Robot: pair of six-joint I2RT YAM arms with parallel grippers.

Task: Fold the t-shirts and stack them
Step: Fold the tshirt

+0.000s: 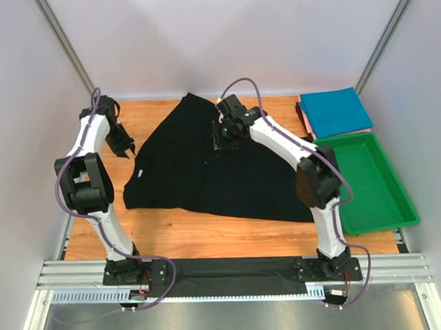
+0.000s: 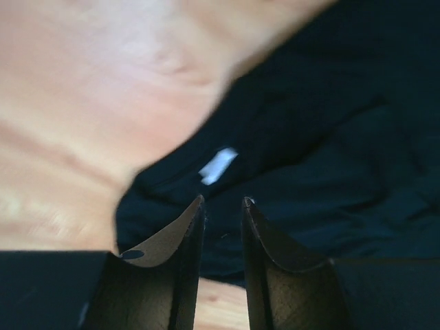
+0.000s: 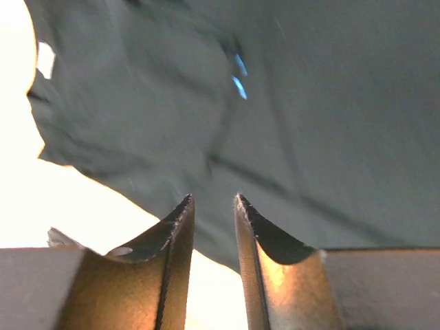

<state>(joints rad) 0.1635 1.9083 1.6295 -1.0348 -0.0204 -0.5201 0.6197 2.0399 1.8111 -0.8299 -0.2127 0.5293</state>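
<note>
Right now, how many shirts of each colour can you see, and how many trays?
Black t-shirt: 1
Teal-blue t-shirt: 1
Reddish t-shirt, only an edge showing under the teal one: 1
Green tray: 1
Total: 4

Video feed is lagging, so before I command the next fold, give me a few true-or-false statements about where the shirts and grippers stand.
1. The black t-shirt lies spread on the table. True.
2. The teal-blue t-shirt lies inside the green tray. False: it sits folded beyond the tray, on the reddish t-shirt.
3. The right gripper clamps black cloth. False: its jaws stand slightly apart, holding nothing.
4. The left gripper holds nothing. True.
</note>
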